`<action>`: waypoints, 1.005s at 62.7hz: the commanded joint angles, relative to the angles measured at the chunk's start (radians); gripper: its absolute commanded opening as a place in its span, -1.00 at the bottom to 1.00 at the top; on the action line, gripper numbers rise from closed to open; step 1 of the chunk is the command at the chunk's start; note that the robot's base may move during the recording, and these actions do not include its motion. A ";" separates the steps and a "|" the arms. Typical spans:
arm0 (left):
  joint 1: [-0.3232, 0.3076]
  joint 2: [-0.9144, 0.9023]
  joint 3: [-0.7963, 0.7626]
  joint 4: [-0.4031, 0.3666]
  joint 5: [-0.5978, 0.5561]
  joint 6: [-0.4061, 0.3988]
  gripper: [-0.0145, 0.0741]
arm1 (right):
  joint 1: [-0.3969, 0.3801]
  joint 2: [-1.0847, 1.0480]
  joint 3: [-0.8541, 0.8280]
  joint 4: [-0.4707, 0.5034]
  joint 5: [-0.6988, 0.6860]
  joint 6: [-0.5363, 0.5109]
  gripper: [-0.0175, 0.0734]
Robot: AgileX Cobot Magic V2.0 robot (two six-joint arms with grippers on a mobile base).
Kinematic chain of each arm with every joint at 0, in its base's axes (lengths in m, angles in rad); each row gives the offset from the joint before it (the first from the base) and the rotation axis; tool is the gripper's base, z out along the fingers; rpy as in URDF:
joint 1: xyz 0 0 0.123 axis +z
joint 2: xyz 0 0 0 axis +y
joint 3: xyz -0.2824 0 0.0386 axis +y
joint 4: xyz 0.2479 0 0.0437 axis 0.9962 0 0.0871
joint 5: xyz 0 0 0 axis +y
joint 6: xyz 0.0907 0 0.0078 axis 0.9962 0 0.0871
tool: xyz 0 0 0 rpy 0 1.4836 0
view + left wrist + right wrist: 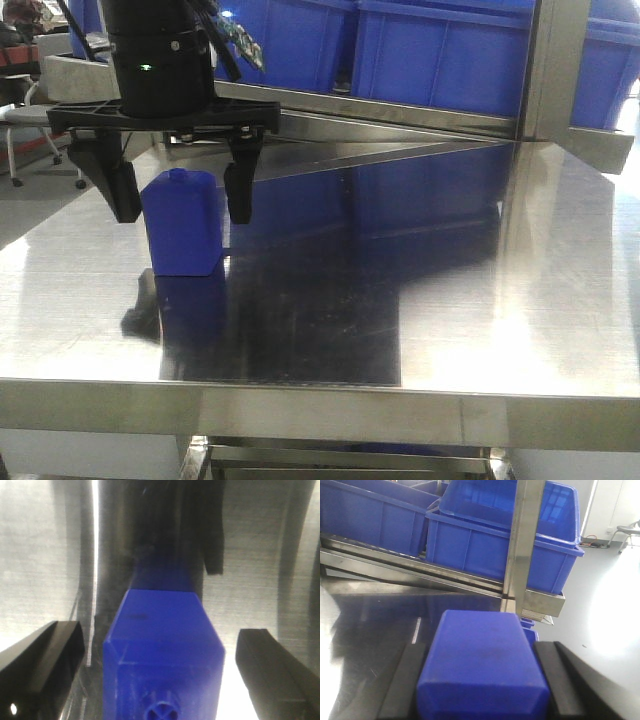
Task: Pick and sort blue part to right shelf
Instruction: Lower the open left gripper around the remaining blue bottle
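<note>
Item 1: tall, narrow solid-blue plastic bottle-shaped part with sloped shoulders and a flat knob cap. It stands upright on the brushed stainless-steel table, left of centre in the front view.

Item 2: left gripper, black, upper left of the front view, pointing down. Its jaws are spread and straddle the part. In the left wrist view the black fingers stand clear of the part's sides, with table showing in both gaps. Nothing is clamped.

Item 3: right gripper, seen only in the right wrist view. Its jaws press both flanks of a broad solid-blue plastic block at bottom centre and grip it.

Item 4: large blue plastic bins on a sloped steel shelf across the top of that view. A steel upright post crosses in front of them.
</note>
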 commanded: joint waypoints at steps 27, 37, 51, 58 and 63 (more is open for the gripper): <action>0.002 -0.057 -0.002 -0.028 0.042 0.003 0.77 | -0.008 0.009 -0.029 -0.004 -0.091 -0.006 0.32; 0.002 -0.057 -0.001 -0.022 0.042 0.003 0.77 | -0.008 0.009 -0.029 -0.004 -0.091 -0.006 0.32; 0.002 -0.057 0.017 -0.020 0.042 0.003 0.77 | -0.008 0.009 -0.029 -0.004 -0.091 -0.006 0.32; 0.002 -0.057 0.025 -0.023 0.042 0.003 0.77 | -0.008 0.009 -0.029 -0.004 -0.091 -0.006 0.32; 0.002 -0.057 0.025 -0.023 0.042 0.003 0.77 | -0.008 0.009 -0.029 -0.004 -0.091 -0.006 0.32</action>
